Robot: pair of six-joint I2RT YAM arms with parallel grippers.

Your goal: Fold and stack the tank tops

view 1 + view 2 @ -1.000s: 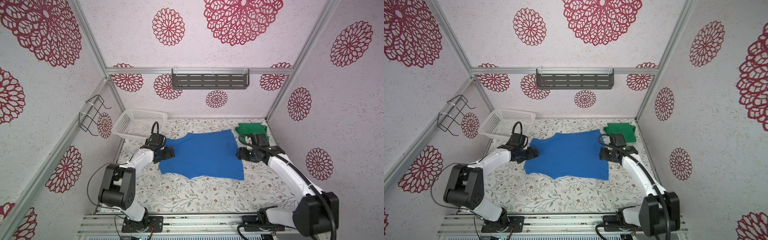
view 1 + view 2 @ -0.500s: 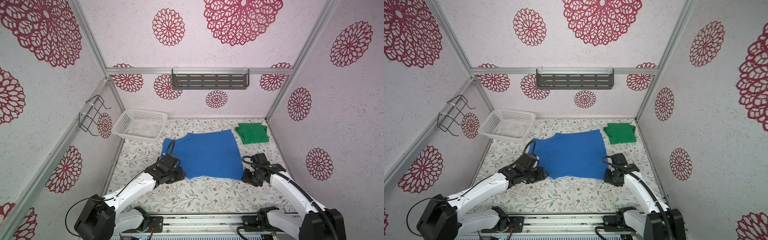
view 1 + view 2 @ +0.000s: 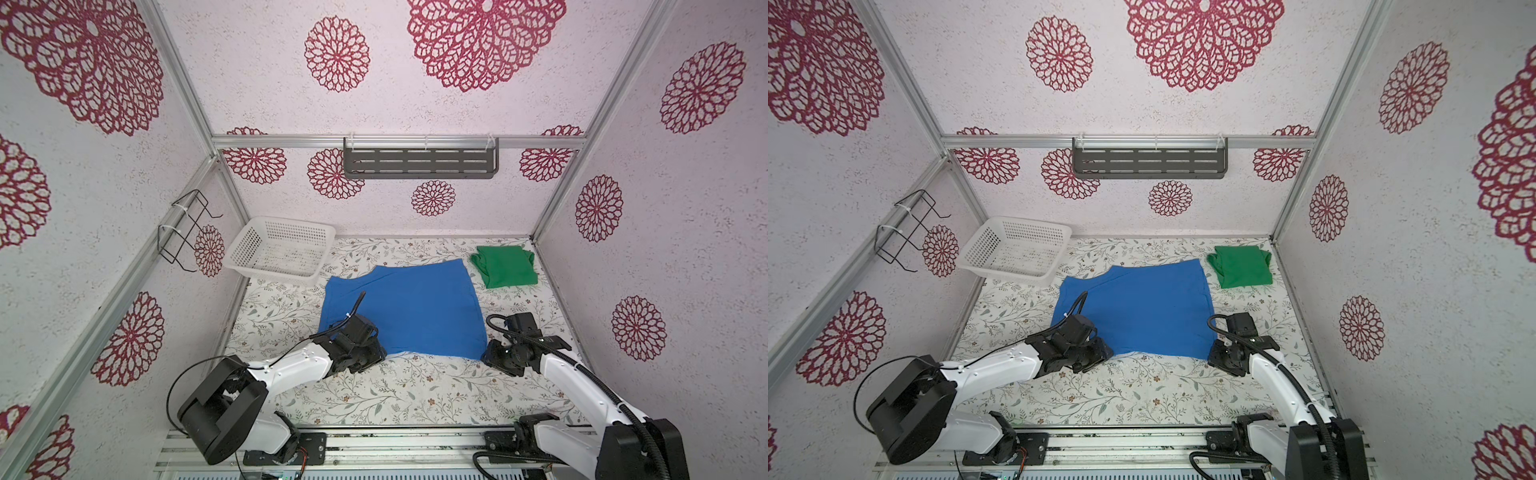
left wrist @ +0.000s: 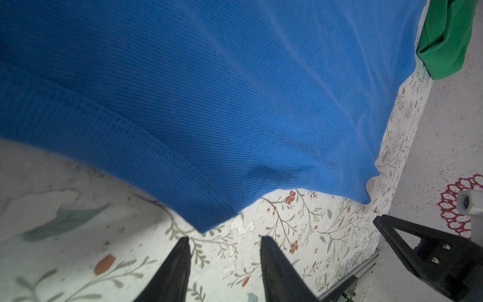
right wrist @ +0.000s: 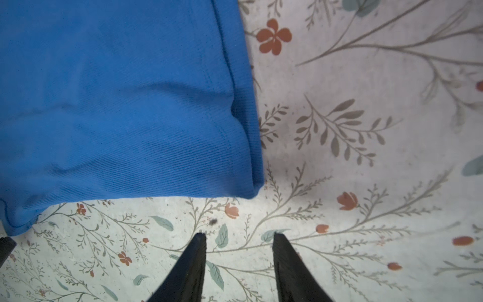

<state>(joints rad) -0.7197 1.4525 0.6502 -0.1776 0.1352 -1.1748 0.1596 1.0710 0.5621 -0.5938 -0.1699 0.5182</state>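
The royal blue tank top [image 3: 403, 307] [image 3: 1138, 307] lies spread flat mid-table in both top views. The green tank top [image 3: 505, 266] [image 3: 1241, 266] lies folded at the back right, apart from the blue one. My left gripper [image 3: 376, 353] [image 4: 224, 239] sits low at the blue top's near left corner [image 4: 206, 224], open, with only tabletop between its fingers. My right gripper [image 3: 490, 357] [image 5: 239, 234] sits at the near right corner [image 5: 251, 188], also open and empty. Each corner lies just beyond the fingertips, untouched.
A white perforated basket [image 3: 245, 249] stands at the back left, close to the blue top's far left corner. A grey shelf [image 3: 419, 160] hangs on the back wall and a black wire rack [image 3: 183, 232] on the left wall. Enclosure walls ring the floral tabletop [image 3: 415, 390].
Both arms have pulled back from the far sides of the blue top to its near corners, and both sets of jaws have narrowed. The tops have not moved.
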